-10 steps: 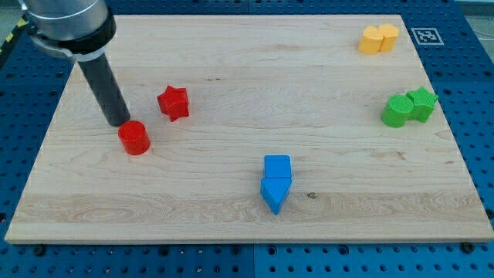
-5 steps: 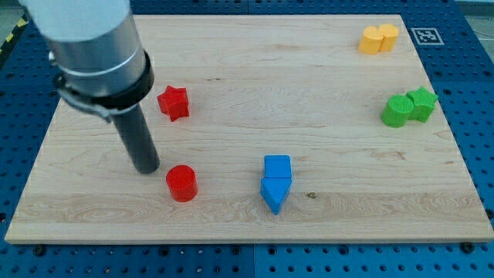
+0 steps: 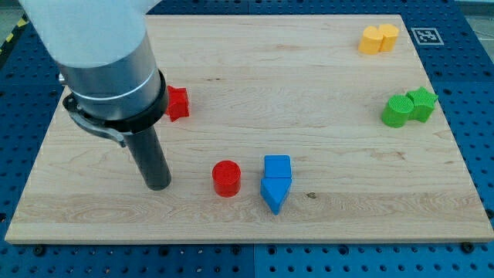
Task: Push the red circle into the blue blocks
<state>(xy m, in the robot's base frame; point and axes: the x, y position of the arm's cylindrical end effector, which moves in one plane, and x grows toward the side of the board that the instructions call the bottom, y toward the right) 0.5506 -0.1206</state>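
The red circle (image 3: 227, 178) lies on the wooden board (image 3: 309, 93), a little left of the two blue blocks and apart from them. The blue blocks touch each other: a blue cube (image 3: 277, 167) above a blue triangle-like block (image 3: 274, 194). My tip (image 3: 158, 185) rests on the board well left of the red circle, with a clear gap between them. The arm's grey body fills the view's upper left.
A red star (image 3: 178, 103) sits at the upper left, partly hidden by the arm. Two yellow blocks (image 3: 378, 38) are at the top right. A green cylinder (image 3: 397, 111) and green star (image 3: 422, 103) are at the right edge.
The red circle has slid right and down, from the left side to just beside the blue blocks. My tip has followed right and down, now trailing behind it.
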